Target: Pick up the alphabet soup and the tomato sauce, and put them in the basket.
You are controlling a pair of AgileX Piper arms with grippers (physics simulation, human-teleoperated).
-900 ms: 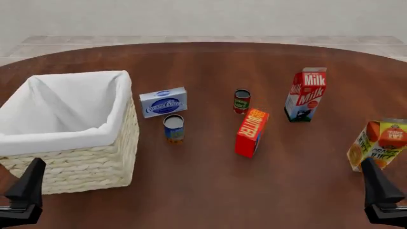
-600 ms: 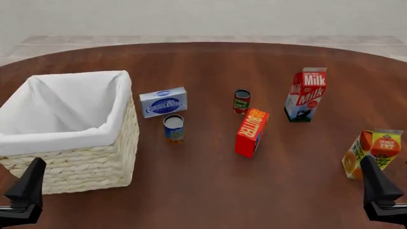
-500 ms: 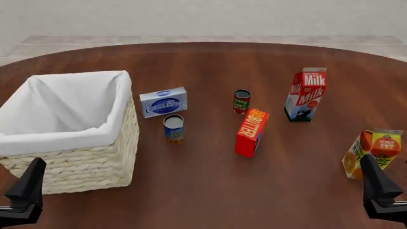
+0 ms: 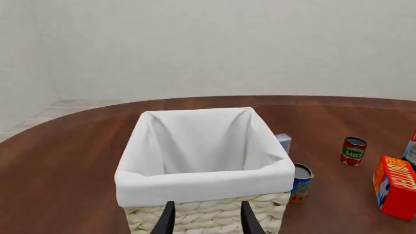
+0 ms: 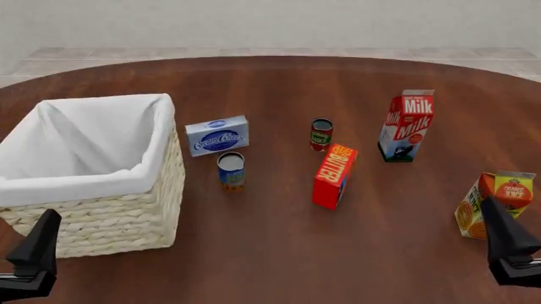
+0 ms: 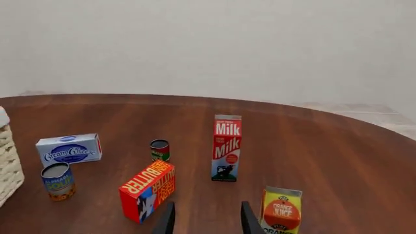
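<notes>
Down at the near edge of the front view, the left gripper (image 5: 34, 256) and the right gripper (image 5: 507, 250) sit low at the two corners, each showing as a dark wedge. In the wrist views both pairs of fingers (image 4: 167, 219) stand spread with a clear gap between them and nothing held; the right gripper's fingers (image 6: 246, 218) look the same.

Just ahead of the left gripper stands the basket (image 5: 127, 215), pale wicker with a white cloth lining, upright on the brown surface (image 5: 270, 253). Nothing lies inside it. Beside the basket's right wall, close but apart, stands the alphabet soup (image 5: 230, 170), upright with its silver top up. Behind that can, and also close to the basket, a blue-and-white cream cheese box (image 5: 217, 135) rests on its long edge.

Further right, near the middle of the surface, the tomato sauce (image 5: 321, 133) stands upright, well apart from the basket. A red butter box (image 5: 335, 175) stands just in front of it, nearer the arms. To the right a milk carton (image 5: 407, 125) stands upright. An orange juice carton (image 5: 495, 204) sits just ahead of the right gripper, standing upright.
</notes>
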